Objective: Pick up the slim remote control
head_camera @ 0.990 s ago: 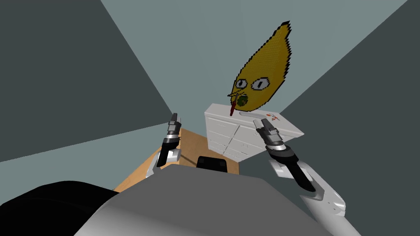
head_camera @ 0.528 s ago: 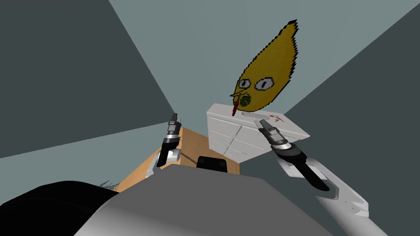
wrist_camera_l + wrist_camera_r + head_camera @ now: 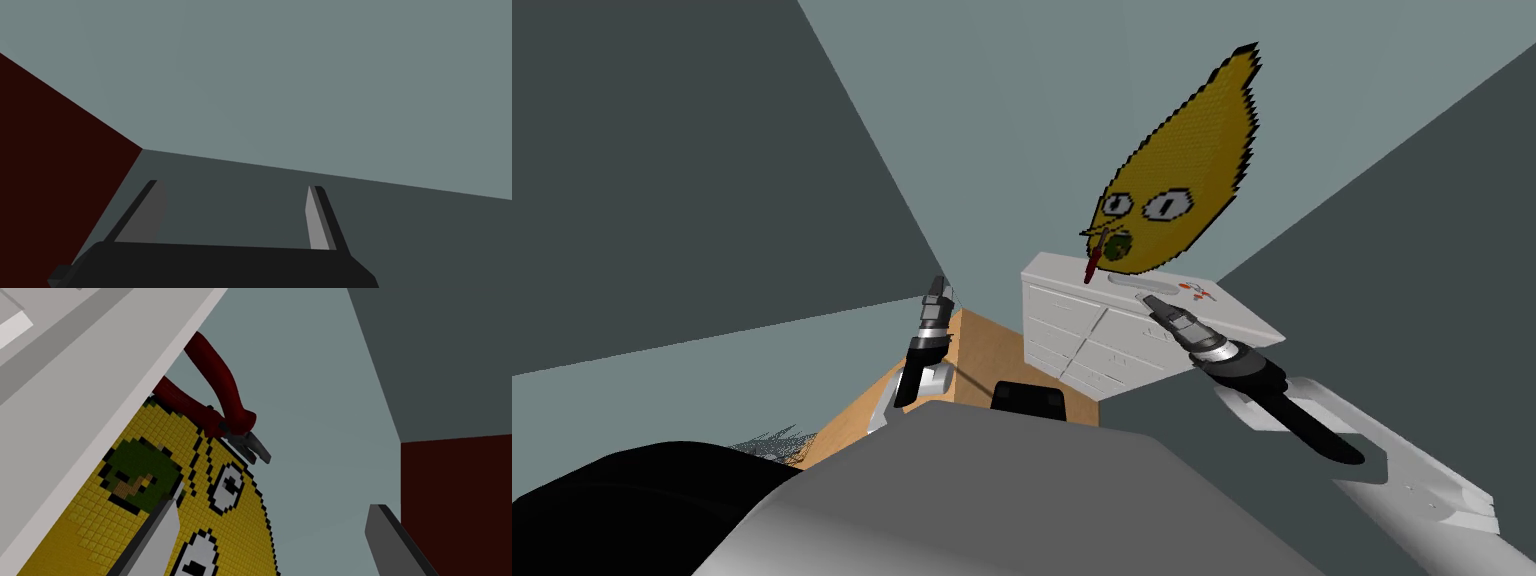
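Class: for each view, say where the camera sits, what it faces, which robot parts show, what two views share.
Head: on the head, down at white dresser; left gripper, right gripper show.
Left wrist: on left hand; open left gripper shows.
Right wrist: on right hand, past its open right gripper to the dresser.
Head and right wrist share red pliers.

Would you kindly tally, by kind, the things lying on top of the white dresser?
Red-handled pliers: 1
Slim light grey remote: 1
Small white thing with red marks: 1
Total: 3
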